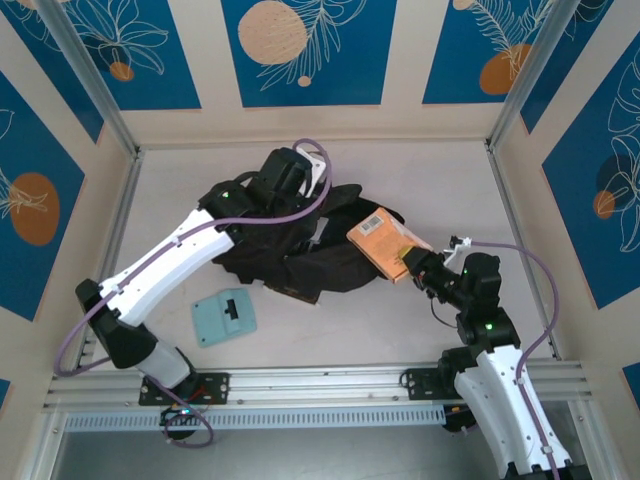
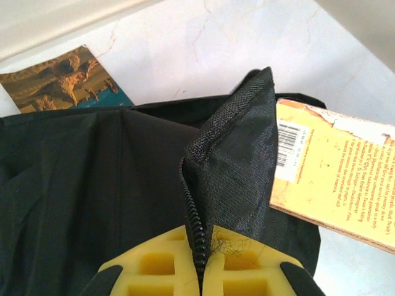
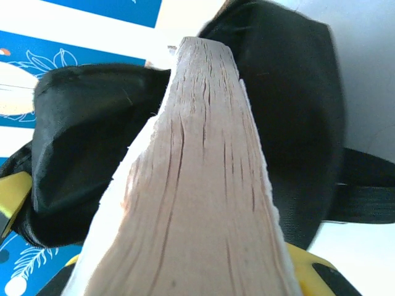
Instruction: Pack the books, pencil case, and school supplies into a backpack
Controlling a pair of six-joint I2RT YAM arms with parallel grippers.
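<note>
The black backpack lies slumped in the middle of the table. My left gripper reaches over its far side, shut on the backpack's zip edge, which stands up between the yellow pads. My right gripper is shut on the orange book, held at the backpack's right edge. In the right wrist view the book's page edge points toward the backpack's dark opening. A blue-and-orange book lies on the table beyond the backpack. A light-teal piece rests near the front left.
The orange book's back cover with barcode shows right of the pinched fabric. Metal posts and side walls enclose the table. A rail runs along the near edge. A backpack strap shows at the right of the right wrist view.
</note>
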